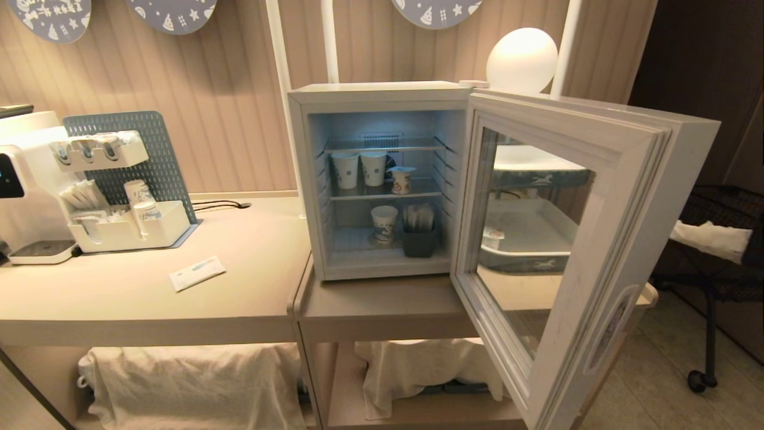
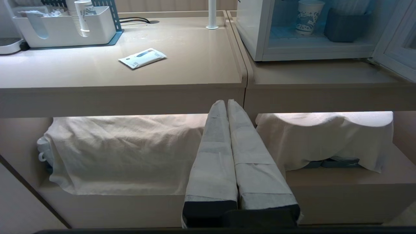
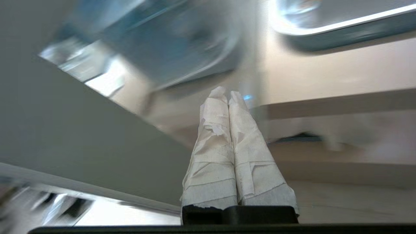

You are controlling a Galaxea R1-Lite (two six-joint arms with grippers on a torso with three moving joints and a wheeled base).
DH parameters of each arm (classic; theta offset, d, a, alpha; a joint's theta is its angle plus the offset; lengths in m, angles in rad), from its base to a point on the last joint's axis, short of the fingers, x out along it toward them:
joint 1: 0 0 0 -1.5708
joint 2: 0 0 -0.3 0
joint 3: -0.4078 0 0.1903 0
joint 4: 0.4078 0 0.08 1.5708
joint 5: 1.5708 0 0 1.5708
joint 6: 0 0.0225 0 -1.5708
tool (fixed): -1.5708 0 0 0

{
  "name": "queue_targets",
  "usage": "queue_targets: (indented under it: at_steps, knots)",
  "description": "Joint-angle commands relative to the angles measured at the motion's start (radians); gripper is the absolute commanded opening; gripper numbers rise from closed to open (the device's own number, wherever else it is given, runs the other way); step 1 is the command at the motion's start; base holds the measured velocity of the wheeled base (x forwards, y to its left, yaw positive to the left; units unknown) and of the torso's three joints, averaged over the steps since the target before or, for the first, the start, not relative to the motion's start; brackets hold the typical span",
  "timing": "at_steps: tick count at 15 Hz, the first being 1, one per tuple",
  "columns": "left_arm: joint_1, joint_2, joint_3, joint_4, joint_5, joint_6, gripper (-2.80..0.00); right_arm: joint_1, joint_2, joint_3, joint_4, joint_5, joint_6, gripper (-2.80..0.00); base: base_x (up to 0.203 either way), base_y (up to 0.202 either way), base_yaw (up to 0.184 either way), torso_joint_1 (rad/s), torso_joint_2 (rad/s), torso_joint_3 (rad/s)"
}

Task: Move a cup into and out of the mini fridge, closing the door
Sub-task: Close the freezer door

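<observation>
Sitting on the mini fridge's (image 1: 307,179) middle shelf, the cup (image 1: 401,180) looks light and crushable; pinch its sides gently, below the foil lid. Both the left gripper (image 2: 227,102) and right gripper (image 3: 226,92) are pressed together, empty.

White cloths (image 1: 197,382) hide the lower shelves' contents; the right wrist view is motion-blurred around the door (image 3: 81,136).

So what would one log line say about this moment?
door: open | cup: fridge middle shelf | left gripper: shut, empty | right gripper: shut, empty
</observation>
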Motion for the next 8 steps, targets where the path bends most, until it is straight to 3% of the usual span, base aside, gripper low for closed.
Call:
queue_targets:
  at_steps: [1,2,4,8]
  knots:
    - [0.001,0.002,0.002,0.0,0.001,0.0,-2.8,-0.055,0.163,-0.036,-0.011,0.36,0.007,-2.8,0.0,0.0,0.0,0.0,0.0,0.0]
    - [0.001,0.002,0.002,0.0,0.001,0.0,-2.8,-0.076,0.203,-0.042,-0.017,0.515,0.013,-2.8,0.0,0.0,0.0,0.0,0.0,0.0]
    - [0.001,0.002,0.002,0.0,0.001,-0.002,-2.8,-0.094,0.277,-0.049,-0.021,0.678,0.034,-2.8,0.0,0.0,0.0,0.0,0.0,0.0]
    - [0.001,0.002,0.002,0.0,0.002,-0.002,-2.8,0.005,0.318,-0.056,-0.033,0.691,0.149,-2.8,0.0,0.0,0.0,0.0,0.0,0.0]
